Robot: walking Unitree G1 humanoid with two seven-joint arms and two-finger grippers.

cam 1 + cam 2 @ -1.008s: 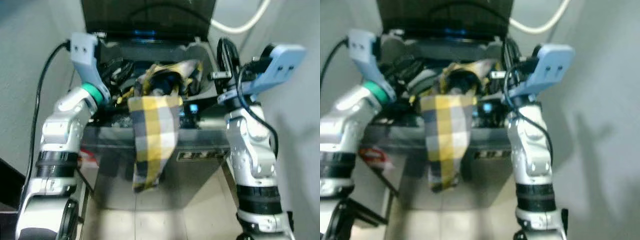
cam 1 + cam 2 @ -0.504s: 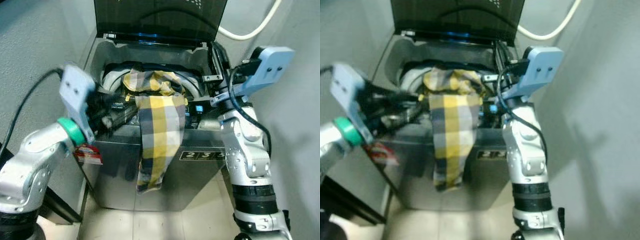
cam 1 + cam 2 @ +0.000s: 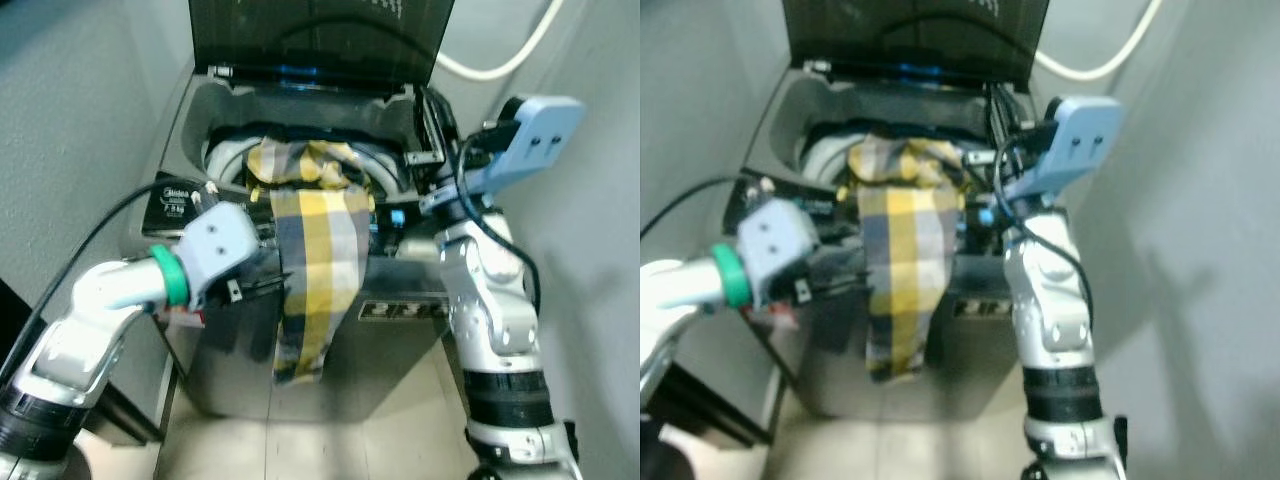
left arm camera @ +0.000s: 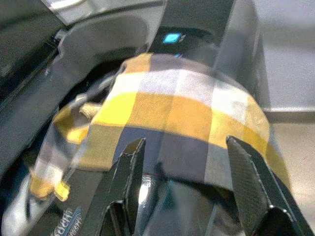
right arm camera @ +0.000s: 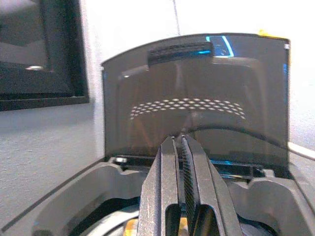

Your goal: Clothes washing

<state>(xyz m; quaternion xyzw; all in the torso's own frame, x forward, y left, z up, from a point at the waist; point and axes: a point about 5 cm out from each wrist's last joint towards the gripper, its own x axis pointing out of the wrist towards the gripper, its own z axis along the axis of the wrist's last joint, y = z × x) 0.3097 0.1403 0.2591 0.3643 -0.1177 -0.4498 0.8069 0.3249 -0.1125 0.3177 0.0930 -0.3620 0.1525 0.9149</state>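
Note:
A yellow, white and navy checked cloth (image 3: 315,265) is draped over the front rim of a grey top-loading washing machine (image 3: 400,345). Its upper part is bunched in the drum and its lower end hangs down the front. The lid (image 3: 315,30) stands open. My left gripper (image 4: 186,142) is open at the machine's front left. Its two fingers (image 4: 129,182) point at the fold of the checked cloth (image 4: 187,105) without touching it. My right gripper (image 5: 178,138) is shut on nothing. It is held up by the machine's right rear corner (image 3: 432,115) and faces the lid (image 5: 197,98).
Grey walls stand close on both sides of the machine. A white hose (image 3: 500,65) runs along the back right wall. A blue light glows on the control panel (image 3: 398,217). A red label (image 3: 180,312) sits on the machine's left front. Pale tiled floor (image 3: 400,420) lies in front.
My left arm has come down from the drum's left rim to the machine's front, and its gripper now faces the hanging cloth. The right arm has barely moved. The camera view also shifted.

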